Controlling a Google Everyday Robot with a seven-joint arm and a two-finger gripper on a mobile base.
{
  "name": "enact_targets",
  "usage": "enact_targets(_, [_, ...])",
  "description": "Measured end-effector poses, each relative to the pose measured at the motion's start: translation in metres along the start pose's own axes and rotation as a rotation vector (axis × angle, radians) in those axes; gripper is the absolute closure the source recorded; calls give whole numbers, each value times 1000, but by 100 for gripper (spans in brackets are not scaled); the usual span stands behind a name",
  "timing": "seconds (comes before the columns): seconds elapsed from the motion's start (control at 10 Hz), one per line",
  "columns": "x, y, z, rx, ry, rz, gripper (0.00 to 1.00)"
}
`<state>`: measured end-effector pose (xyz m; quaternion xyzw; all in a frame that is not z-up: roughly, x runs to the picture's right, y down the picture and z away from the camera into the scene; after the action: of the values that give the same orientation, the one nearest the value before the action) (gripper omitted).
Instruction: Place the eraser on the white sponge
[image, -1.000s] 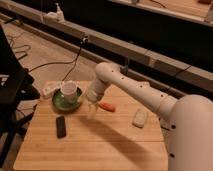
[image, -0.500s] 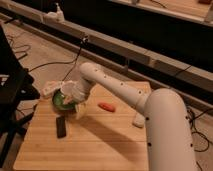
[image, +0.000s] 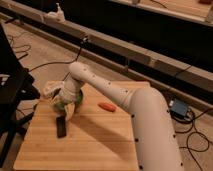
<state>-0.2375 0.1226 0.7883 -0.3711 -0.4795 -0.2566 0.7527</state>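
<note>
A few seconds have carried the gripper (image: 68, 111) from beside the orange-red oblong thing over to the left part of the table. It now hangs at a slant with its jaws partly open and nothing between them. Just below it, toward 7 o'clock, the eraser (image: 61, 126) lies flat on the wooden table (image: 90, 145), untouched. I judge this to be the approach to the pick: the gripper is nearly lined up and needs a short drop before closing.

The white sponge is out of sight, probably behind the arm (image: 145, 125), so the carry should run back toward 3 or 4 o'clock. The orange-red oblong thing (image: 106, 106) lies at 3 o'clock from the gripper, well apart.

Beneath and behind the gripper, a green bowl (image: 58, 105) shows only as a sliver, with a white cup (image: 51, 91) at its far edge. Whether the cup stands inside the bowl, and what else the bowl holds, I cannot tell.
</note>
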Motion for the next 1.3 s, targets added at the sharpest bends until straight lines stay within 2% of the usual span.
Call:
enact_targets(0.3, [0,1,1,-7,7,-4,26])
enact_targets(0.4, [3,4,3,-28,19,-18,26])
enact_targets(0.6, [0,7,19,-85,25,-57,26])
enact_targets(0.8, [3,14,32,-155,30,-61,26])
enact_targets(1.0, [7,15,44,-194,36,-60,26])
enact_targets(1.1, [12,15,51,-205,44,-55,26])
enact_targets(1.3, [24,12,61,-194,66,-40,26])
